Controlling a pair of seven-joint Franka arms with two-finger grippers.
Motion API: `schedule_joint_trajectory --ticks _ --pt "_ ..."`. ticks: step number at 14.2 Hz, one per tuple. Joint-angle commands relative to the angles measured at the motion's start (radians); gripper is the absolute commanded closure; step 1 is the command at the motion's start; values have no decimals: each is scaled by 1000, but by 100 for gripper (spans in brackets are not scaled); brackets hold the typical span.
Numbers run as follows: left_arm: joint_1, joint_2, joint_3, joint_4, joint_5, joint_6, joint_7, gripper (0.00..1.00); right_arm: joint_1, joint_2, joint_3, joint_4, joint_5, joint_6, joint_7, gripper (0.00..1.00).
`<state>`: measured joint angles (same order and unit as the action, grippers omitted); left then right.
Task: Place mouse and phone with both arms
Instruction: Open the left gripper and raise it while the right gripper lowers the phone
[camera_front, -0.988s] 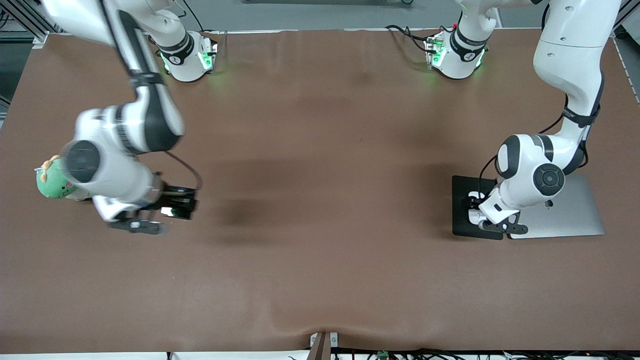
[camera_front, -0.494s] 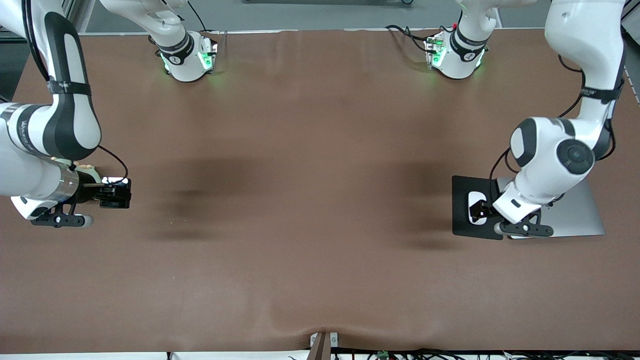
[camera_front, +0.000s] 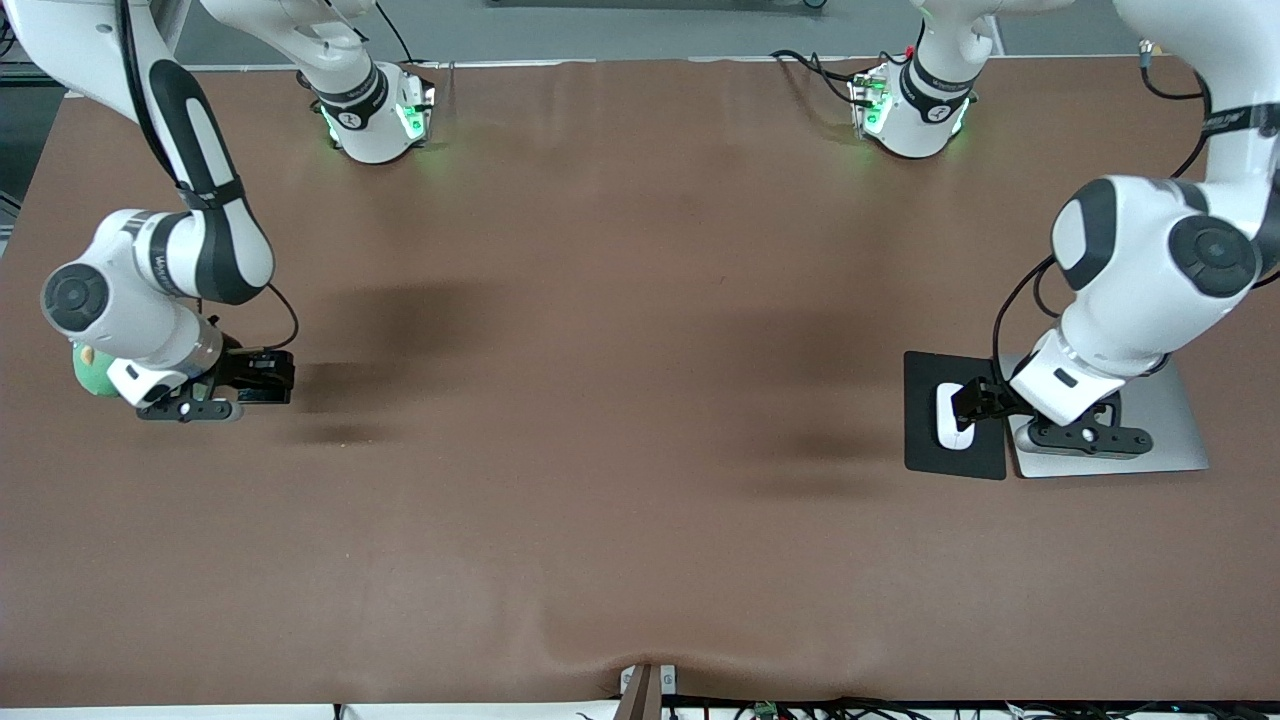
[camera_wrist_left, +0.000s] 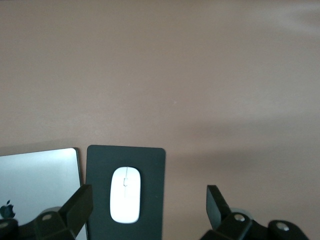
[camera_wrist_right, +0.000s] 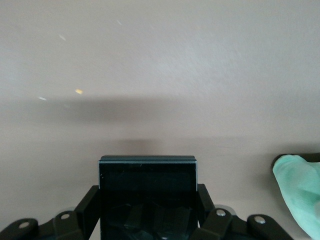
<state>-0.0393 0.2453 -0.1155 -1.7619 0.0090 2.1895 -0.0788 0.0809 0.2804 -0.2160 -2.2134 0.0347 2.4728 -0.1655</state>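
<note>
the worktop (camera_front: 640, 500) wears matt brown cloth, faintly rippled. the mouse (camera_wrist_left: 125, 194) is smooth white plastic on a matt black pad (camera_wrist_left: 150, 160). the laptop (camera_wrist_left: 37, 172) looks like brushed silver metal. the phone (camera_wrist_right: 147, 192) is glossy black; the green toy (camera_wrist_right: 300, 192) looks soft.

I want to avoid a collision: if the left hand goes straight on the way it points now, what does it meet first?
Probably the mouse on the black pad: the open left hand hangs over it, fingers on either side. How high above it is unclear.
</note>
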Motion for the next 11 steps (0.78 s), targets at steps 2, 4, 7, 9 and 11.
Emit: schedule_joint_trajectory --ticks 2,4,7,9,11 --pt "4 -26 -49 146 -1 -204 -45 0 -107 -17 21 -84 -9 101 -116 100" --pt "3 -35 -61 208 0 -310 -45 0 -116 -3 23 -92 4 116 -121 100" --pt "4 -118 -87 208 0 -388 -59 0 -142 14 26 -104 14 165 -121 100" --pt "6 -177 -88 211 0 -479 -53 0 -136 34 32 -104 30 184 -123 100" --pt "7 -201 -95 217 -6 -493 -62 0 -138 42 43 -104 30 186 -123 100"
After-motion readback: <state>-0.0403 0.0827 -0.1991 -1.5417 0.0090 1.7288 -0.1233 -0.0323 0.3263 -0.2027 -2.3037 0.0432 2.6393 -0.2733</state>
